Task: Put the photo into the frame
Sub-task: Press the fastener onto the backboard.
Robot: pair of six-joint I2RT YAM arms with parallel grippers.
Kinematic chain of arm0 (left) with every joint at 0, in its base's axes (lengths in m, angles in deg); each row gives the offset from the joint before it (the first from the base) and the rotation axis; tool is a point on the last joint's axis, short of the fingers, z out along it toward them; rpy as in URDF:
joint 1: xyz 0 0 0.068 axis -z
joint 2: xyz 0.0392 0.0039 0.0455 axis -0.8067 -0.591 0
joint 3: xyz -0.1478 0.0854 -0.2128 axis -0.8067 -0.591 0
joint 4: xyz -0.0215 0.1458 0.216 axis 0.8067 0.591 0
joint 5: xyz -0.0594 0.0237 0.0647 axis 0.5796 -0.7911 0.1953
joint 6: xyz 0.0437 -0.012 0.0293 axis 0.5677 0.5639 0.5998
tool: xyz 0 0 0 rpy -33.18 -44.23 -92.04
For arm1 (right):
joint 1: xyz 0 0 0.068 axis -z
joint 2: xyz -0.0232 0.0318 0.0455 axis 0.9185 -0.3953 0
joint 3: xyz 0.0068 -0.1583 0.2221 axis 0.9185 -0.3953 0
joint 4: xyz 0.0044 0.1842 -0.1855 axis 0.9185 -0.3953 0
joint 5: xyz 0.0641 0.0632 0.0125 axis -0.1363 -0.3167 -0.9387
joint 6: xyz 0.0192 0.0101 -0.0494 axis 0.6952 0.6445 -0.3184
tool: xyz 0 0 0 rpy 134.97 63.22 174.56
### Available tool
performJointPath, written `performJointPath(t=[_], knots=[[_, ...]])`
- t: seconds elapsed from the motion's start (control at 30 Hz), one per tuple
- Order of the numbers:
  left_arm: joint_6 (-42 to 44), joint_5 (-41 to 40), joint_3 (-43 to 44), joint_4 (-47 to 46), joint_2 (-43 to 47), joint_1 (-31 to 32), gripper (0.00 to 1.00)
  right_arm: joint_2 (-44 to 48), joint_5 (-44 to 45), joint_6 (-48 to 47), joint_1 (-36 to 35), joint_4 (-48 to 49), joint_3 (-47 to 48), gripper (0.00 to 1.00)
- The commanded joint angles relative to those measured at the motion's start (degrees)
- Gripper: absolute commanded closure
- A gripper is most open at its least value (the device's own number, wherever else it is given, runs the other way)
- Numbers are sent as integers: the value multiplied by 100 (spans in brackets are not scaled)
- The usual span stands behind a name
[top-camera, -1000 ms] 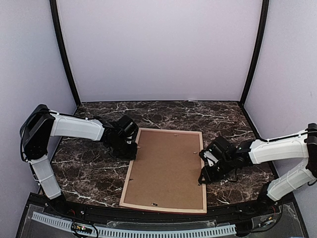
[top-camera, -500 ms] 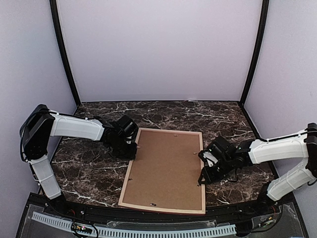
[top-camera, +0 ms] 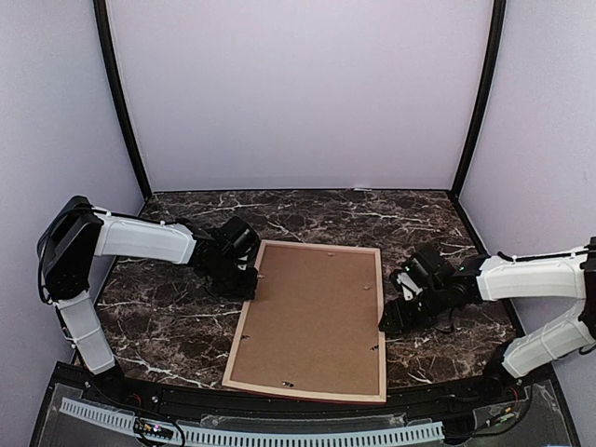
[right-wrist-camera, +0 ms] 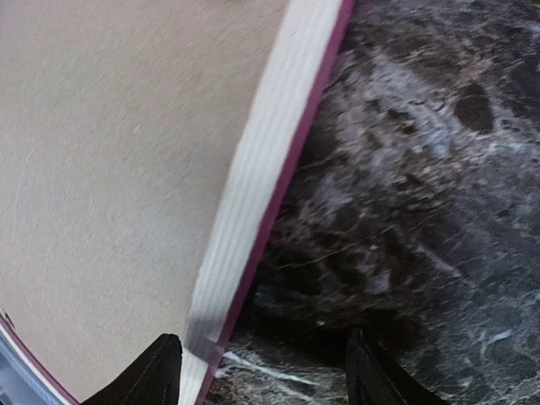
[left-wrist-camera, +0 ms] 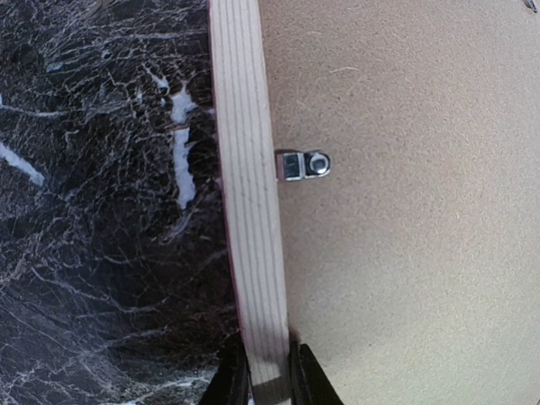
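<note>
Down at the left claw (left-wrist-camera: 270, 371) first: shut tight on the left rail of the frame (left-wrist-camera: 245, 211), one dark finger (left-wrist-camera: 229, 384) on the bench side, the other on the board side, pale wood grain squeezed between. Just up that rail, a small metal tab (left-wrist-camera: 302, 164) sitting on the board, its end touching the rail's inner edge.

Over to the right claw (right-wrist-camera: 266, 363): wide open, gripping nothing, fingers (right-wrist-camera: 160, 371) spread well apart, poised at the right rail, with the rail just beside one finger and dark marble by the other. Pinkish-purple showing along that rail's outer side.

Out to the frame as a holder: lying flat on the bench (top-camera: 168, 317), back side up, filled rail to rail with a brown backing board (top-camera: 312, 317), a few little tabs dotted near its edges. No telling from here what sits beneath that board.

Long axis running from the near edge toward the back wall, far end leaning slightly right; short sides facing the arm bases and the wall. Placed between the two arms, left rail in the left claw, right rail just beside the right claw, dark white-veined marble around on every side but the near one
</note>
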State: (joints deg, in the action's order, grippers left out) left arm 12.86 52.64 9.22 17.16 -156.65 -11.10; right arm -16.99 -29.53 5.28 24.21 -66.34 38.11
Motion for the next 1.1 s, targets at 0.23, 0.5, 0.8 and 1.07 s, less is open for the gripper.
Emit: performJointPath(t=[0.23,0.5,0.8,1.07], knots=[[102,84,-127,139,151,47,82,-738,389,-629,721,400,907,27],[123,113,-96,113,133,48,82,-1579,471,-842,1058,626,1765,26],[139,153,-89,88,84,47,82,-2330,465,-887,1095,693,2298,26],[167,194,-36,80,20,48,82,-2541,378,-928,1088,744,2351,28]])
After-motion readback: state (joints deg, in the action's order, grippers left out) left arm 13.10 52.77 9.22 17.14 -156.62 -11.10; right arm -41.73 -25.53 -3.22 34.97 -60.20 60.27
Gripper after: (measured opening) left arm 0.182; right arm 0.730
